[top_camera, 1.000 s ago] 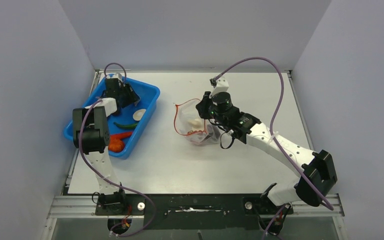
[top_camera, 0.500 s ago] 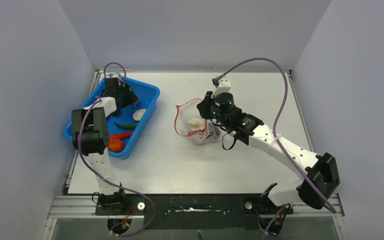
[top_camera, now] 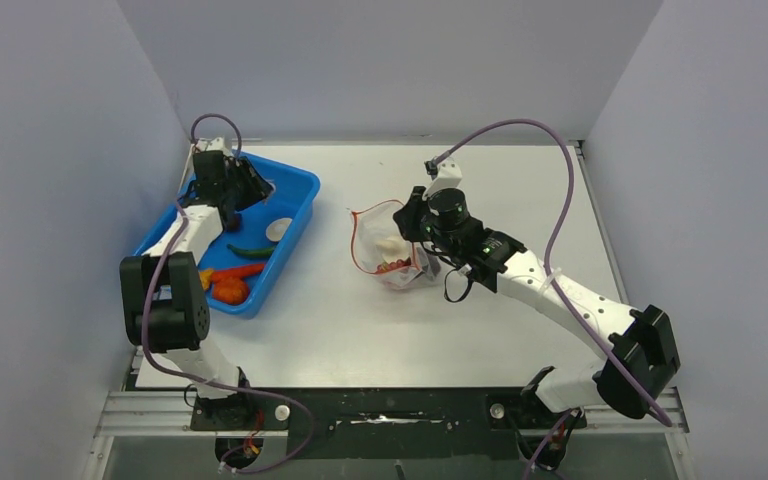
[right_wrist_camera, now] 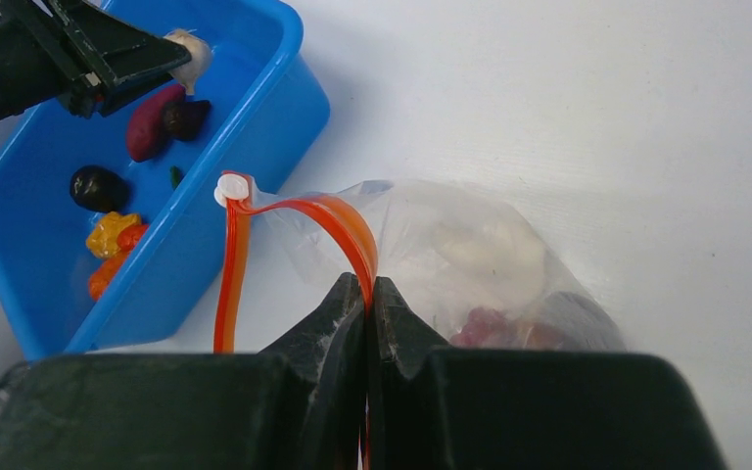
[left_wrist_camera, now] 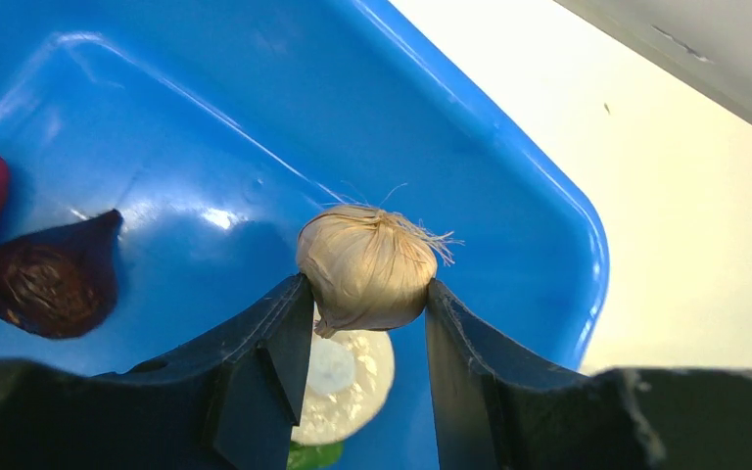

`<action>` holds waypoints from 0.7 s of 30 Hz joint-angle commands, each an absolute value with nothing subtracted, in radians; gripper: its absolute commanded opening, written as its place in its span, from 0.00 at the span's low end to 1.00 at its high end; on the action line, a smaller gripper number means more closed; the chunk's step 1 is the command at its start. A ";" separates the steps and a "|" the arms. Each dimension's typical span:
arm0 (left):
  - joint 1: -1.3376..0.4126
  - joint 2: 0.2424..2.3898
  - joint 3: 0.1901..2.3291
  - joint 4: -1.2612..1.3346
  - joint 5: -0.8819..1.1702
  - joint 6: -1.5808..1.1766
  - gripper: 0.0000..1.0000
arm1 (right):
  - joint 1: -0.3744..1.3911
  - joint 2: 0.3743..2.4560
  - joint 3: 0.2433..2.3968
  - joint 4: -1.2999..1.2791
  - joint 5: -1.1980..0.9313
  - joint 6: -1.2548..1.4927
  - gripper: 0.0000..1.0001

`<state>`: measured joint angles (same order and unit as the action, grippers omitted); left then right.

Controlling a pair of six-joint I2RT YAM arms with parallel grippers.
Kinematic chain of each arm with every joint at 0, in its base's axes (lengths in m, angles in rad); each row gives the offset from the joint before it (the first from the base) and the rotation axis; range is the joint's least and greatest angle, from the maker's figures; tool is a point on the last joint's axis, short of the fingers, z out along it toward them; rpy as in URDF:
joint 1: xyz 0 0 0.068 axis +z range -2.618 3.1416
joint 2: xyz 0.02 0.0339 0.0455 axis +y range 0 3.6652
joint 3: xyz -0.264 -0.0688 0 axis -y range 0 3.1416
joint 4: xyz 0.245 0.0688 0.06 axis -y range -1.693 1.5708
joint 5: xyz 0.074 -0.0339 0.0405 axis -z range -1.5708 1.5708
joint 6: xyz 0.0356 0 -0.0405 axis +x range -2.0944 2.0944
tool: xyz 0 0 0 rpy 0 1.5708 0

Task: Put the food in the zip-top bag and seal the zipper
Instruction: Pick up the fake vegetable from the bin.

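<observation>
Left wrist cam tells most of it: the left gripper (left_wrist_camera: 366,296) has its jaws closed partway on a pale garlic bulb (left_wrist_camera: 367,264), one pad on each side, and the bulb looks lifted off the floor of the blue bin (left_wrist_camera: 509,186). A white disc (left_wrist_camera: 348,377) and a dark fig-looking piece (left_wrist_camera: 49,284) lie in the bin underneath.

On the right wrist cam, the right gripper (right_wrist_camera: 367,294) is pinched tight on the zipper (right_wrist_camera: 338,220). It's holding the mouth of the zip-top bag (right_wrist_camera: 480,225) up in an arch that faces the bin. There's some food in the bag (right_wrist_camera: 490,328) already and several pieces left in the bin, so I'd call it partway done.

My take on doing this step well:
- Carry the bulb over the bin wall with room to spare.
- Come at the bag from its open side and get well inside before letting go — it's round and would probably roll off a floppy lip.
- Hold the right arm steady, because if that arch sags the opening collapses.
- Don't squeeze harder; the grip looks close to the bulb's middle.
</observation>
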<state>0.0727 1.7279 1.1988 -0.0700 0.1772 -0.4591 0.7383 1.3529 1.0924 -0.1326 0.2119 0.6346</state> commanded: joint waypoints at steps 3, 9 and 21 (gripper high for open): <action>0.067 1.605 1.119 -0.012 0.319 -0.512 0.29 | 0.733 1.308 1.084 -0.066 0.212 0.650 0.00; 0.021 1.531 1.076 -0.050 0.435 -0.492 0.29 | 0.732 1.292 1.057 -0.058 0.246 0.658 0.00; -0.078 1.322 0.928 0.063 0.637 -0.586 0.25 | 0.725 1.293 1.054 -0.080 0.226 0.688 0.00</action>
<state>-0.0376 1.3952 0.9260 -0.0090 0.5461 -0.5579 0.7372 1.3312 1.0523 -0.1135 0.2169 0.6670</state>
